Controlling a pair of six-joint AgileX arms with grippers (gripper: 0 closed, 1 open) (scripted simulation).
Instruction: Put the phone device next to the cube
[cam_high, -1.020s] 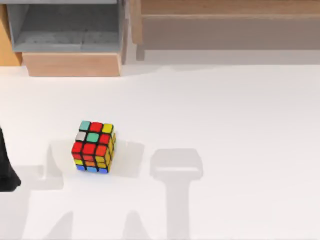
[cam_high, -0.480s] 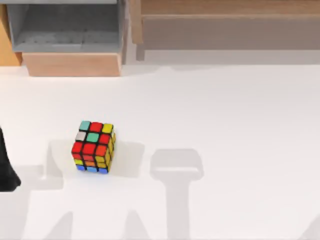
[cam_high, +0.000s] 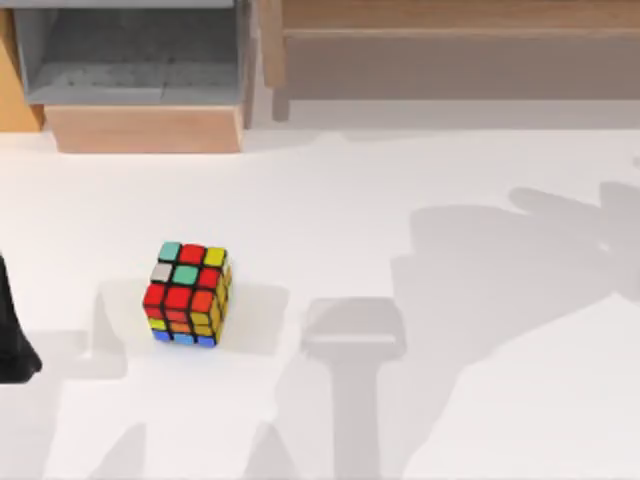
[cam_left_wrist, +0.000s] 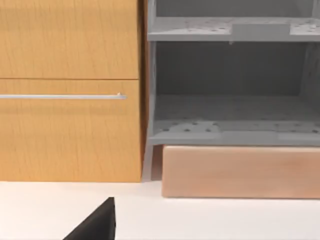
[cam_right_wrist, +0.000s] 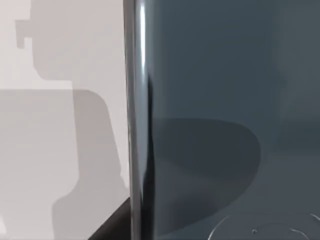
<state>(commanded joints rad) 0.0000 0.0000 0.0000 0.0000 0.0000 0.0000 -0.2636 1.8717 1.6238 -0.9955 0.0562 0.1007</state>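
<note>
New arm shadow right of unmoved cube (cam_high: 188, 294); phone device (cam_right_wrist: 220, 100) close.

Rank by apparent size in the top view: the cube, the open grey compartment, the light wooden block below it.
1. open grey compartment
2. light wooden block
3. cube
The compartment is cut off by the picture's edge, yet it looks largest.

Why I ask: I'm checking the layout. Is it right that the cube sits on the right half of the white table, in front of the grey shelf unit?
Not quite. The top view shows the cube on the left half of the white table, not the right. It does sit in front of the grey shelf unit.
</note>
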